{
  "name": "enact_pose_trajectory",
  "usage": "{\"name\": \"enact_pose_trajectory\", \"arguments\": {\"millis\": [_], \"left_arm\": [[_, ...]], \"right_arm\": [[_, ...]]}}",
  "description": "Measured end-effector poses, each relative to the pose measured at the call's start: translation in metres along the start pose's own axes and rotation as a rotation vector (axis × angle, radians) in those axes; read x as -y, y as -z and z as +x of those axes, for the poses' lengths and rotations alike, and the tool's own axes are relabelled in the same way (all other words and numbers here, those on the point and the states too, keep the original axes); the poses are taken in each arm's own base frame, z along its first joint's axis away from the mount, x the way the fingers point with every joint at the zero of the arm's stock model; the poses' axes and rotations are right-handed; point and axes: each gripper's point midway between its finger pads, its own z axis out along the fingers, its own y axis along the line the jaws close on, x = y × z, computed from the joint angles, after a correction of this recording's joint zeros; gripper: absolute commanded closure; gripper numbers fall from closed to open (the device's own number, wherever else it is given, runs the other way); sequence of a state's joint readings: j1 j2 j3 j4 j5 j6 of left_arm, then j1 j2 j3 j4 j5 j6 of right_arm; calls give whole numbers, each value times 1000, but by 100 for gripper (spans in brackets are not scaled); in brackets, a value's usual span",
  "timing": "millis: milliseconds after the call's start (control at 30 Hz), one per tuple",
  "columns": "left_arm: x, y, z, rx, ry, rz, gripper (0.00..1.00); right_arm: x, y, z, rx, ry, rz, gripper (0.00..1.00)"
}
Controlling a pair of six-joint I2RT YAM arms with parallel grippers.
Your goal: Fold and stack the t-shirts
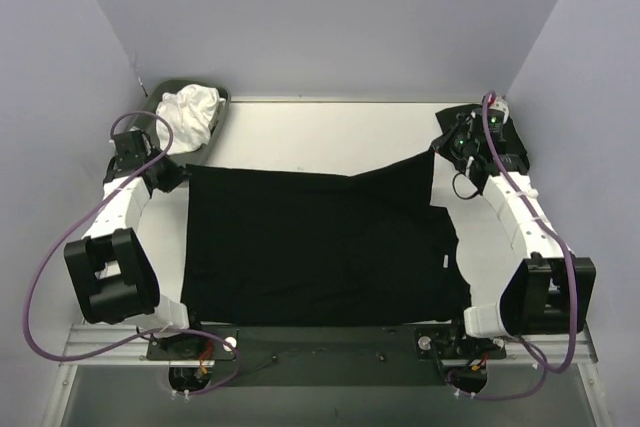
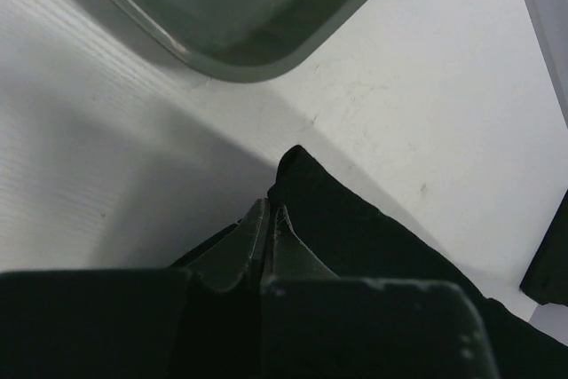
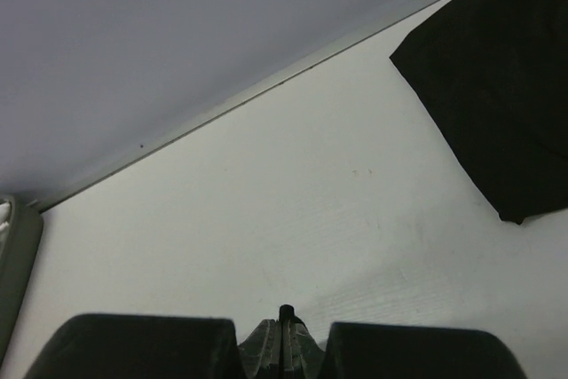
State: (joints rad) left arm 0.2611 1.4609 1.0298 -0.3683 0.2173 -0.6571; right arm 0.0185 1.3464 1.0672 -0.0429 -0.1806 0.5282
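Observation:
One black t-shirt lies spread over the middle of the table, with a small white mark near its right edge. My left gripper sits at the shirt's far left corner. In the left wrist view the left gripper is shut on the black cloth, and a tip of it pokes out past the fingers. My right gripper holds the far right corner, drawn up into a peak. In the right wrist view the right gripper is shut on a sliver of black cloth.
A grey-green tray stands at the far left corner with a crumpled white cloth in it; the tray's rim lies just beyond my left fingers. More black cloth lies at the upper right of the right wrist view. Walls enclose three sides.

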Motion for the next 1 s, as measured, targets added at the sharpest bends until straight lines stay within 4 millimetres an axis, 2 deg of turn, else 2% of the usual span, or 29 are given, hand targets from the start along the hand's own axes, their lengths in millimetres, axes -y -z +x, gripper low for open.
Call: {"name": "enact_pose_trajectory", "arguments": {"millis": [233, 367, 600, 733, 867, 1000], "left_arm": [[10, -43, -14, -34, 12, -17, 100], [23, -51, -23, -26, -3, 1, 100], [31, -51, -30, 12, -15, 40, 100], [42, -39, -35, 58, -13, 119, 100], [67, -22, -44, 94, -18, 248, 100], [101, -5, -46, 94, -31, 423, 100]], "right_arm": [[2, -33, -39, 67, -25, -7, 100], [-3, -47, -56, 89, -24, -41, 100], [-31, -50, -68, 111, 4, -202, 100], [-37, -46, -75, 139, -28, -307, 100], [-41, -40, -71, 109, -86, -390, 100], [-73, -24, -77, 96, -129, -548, 100]]}}
